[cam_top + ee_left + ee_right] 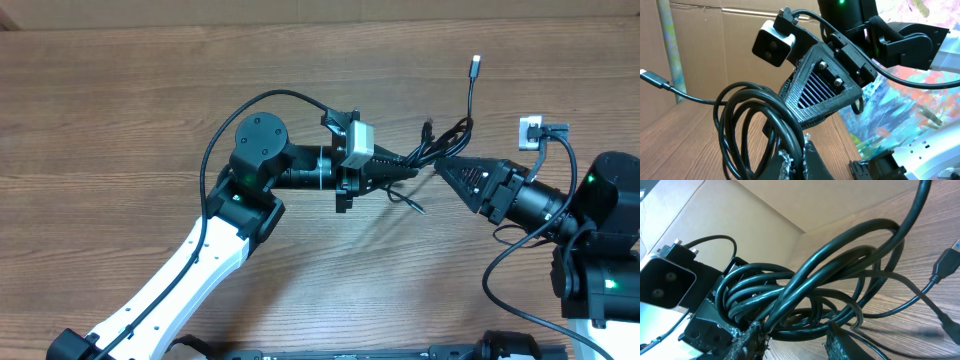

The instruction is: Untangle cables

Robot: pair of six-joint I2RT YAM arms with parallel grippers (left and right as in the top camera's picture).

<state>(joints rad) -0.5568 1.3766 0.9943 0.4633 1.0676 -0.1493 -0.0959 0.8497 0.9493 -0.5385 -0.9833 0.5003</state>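
The cables point(455, 135) are a bundle of thin black loops lifted between my two grippers near the table's middle right. One silver-tipped end point(476, 66) trails toward the back, and a loose end point(410, 203) lies in front. My left gripper point(418, 160) points right and is shut on a strand of the cables point(747, 125), pinched between its fingers point(790, 165). My right gripper point(438, 166) points left, tip to tip with it. Its jaws point(797, 342) stand apart around several strands point(815, 280), which rest against the left finger point(752, 340). A black plug point(942, 267) hangs to the right.
A small white camera is mounted on the right arm, near a thick arm wire. A cardboard wall point(300, 12) runs along the back edge. The left arm's wire point(215, 140) arcs above its elbow.
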